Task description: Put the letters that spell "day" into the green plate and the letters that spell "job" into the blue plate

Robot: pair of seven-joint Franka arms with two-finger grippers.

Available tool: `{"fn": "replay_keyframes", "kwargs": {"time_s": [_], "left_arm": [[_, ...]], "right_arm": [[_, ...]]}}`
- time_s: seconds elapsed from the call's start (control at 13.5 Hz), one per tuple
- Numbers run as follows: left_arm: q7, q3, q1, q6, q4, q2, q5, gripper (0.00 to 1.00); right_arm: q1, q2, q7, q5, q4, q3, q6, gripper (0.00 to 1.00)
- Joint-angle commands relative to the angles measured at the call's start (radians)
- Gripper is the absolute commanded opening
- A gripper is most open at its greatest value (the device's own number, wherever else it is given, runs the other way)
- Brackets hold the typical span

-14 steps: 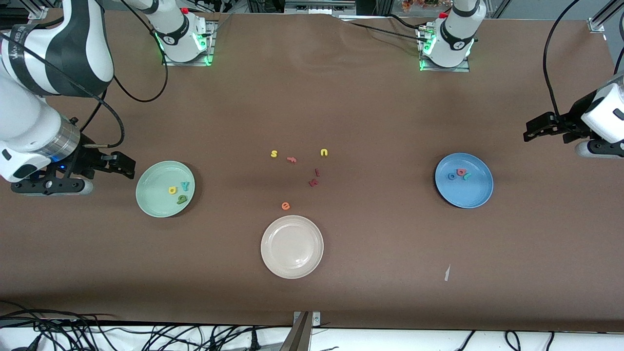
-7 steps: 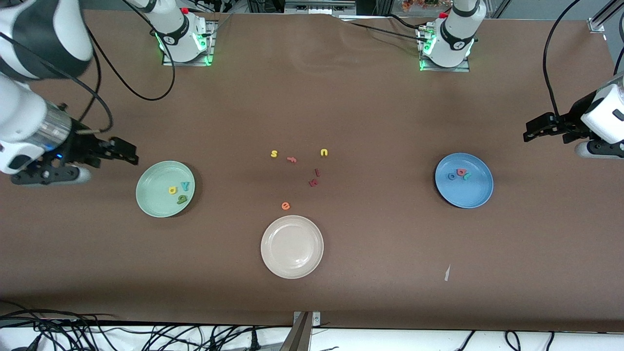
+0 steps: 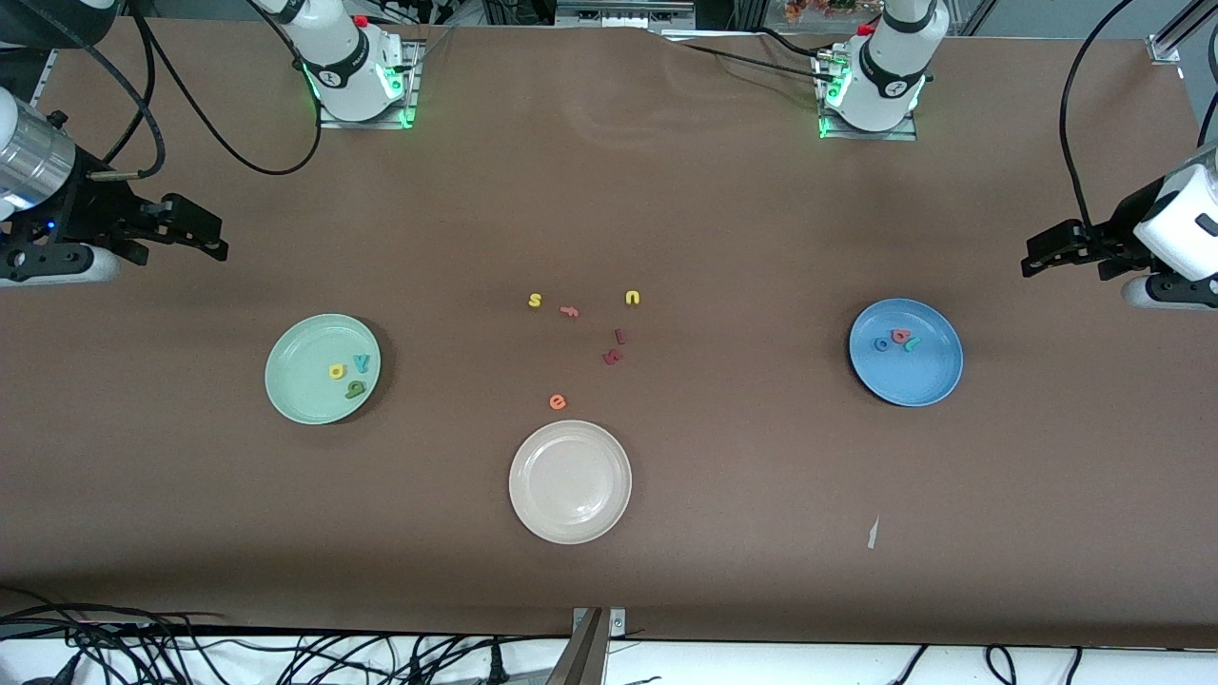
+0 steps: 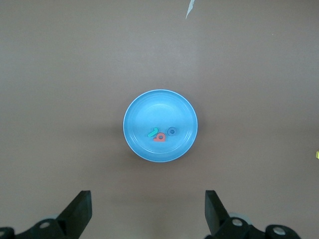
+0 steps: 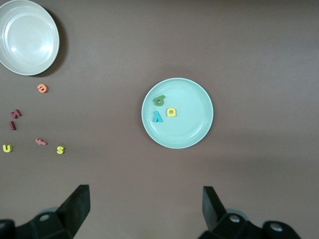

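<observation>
The green plate (image 3: 295,366) holds the letters of "day": a yellow a (image 3: 336,371), a teal y (image 3: 362,362) and a dark green d (image 3: 355,388). In the blue plate (image 3: 918,376) lie the letters of "job": a blue o (image 3: 882,344), a pinkish-red b (image 3: 899,336) and a teal j (image 3: 913,343). My right gripper (image 3: 205,238) hangs open and empty over bare table at the right arm's end, apart from the green plate (image 5: 189,124). My left gripper (image 3: 1042,257) waits open and empty over bare table at the left arm's end, near the blue plate (image 4: 159,107).
A cream-white plate (image 3: 570,481) sits near the front camera at mid-table. Loose letters lie between the plates: yellow s (image 3: 535,301), pink f (image 3: 569,310), yellow u (image 3: 633,298), two dark red ones (image 3: 612,357), orange e (image 3: 558,401). A white paper scrap (image 3: 873,533) lies nearer the camera.
The right arm has drawn its open gripper away from beside the green plate, toward the robots' bases. The left arm and all letters have stayed put.
</observation>
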Motion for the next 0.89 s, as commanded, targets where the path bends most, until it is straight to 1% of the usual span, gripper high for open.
{"fn": "replay_keyframes", "kwargs": {"time_s": [0.0, 0.15, 0.22, 0.81], "left_arm": [[-0.007, -0.004, 0.002, -0.006, 0.001, -0.005, 0.023, 1.00], [-0.008, -0.004, 0.002, -0.006, 0.002, -0.005, 0.023, 1.00], [-0.008, -0.004, 0.003, -0.006, 0.002, -0.005, 0.023, 1.00], [-0.008, -0.004, 0.002, -0.006, 0.002, -0.005, 0.022, 1.00]], "right_arm": [[-0.015, -0.015, -0.010, -0.020, -0.021, 0.017, 0.006, 1.00], [-0.004, -0.008, -0.013, -0.059, -0.020, 0.025, 0.010, 1.00], [-0.004, -0.008, -0.013, -0.063, -0.021, 0.025, 0.009, 1.00], [-0.006, -0.008, -0.013, -0.059, -0.003, 0.023, 0.003, 1.00]]}}
